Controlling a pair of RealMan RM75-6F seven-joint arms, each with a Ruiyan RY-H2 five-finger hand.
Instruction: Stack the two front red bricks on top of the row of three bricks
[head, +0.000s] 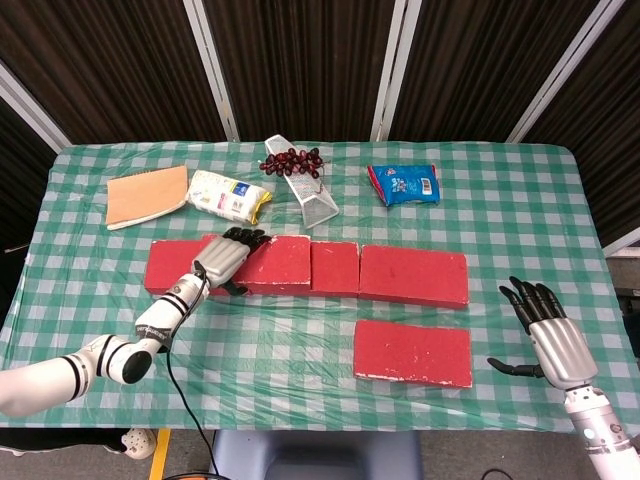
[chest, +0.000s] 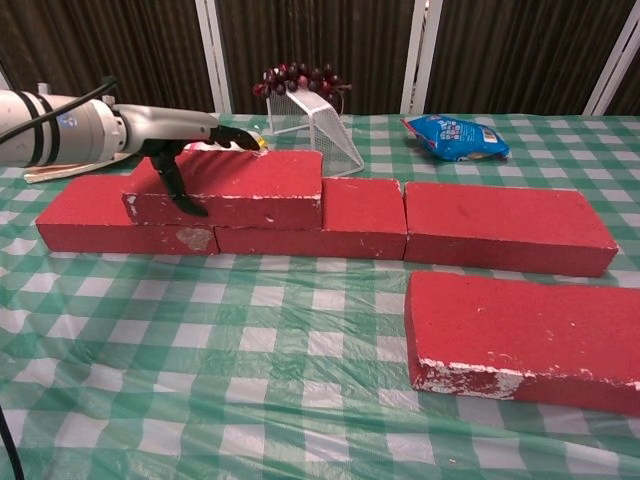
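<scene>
Five rough red bricks (chest: 520, 335), checked tablecloth (chest: 250, 400)

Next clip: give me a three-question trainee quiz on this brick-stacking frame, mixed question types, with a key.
1. True or false: the front brick already lies on the row of three bricks.
2. Which hand rests on the stacked brick? A) left hand B) right hand
3. Fill in: behind the row, a bunch of red ___ lies on a wire basket.

Key: 1 false, it lies on the tablecloth; 2 A; 3 grapes.
</scene>
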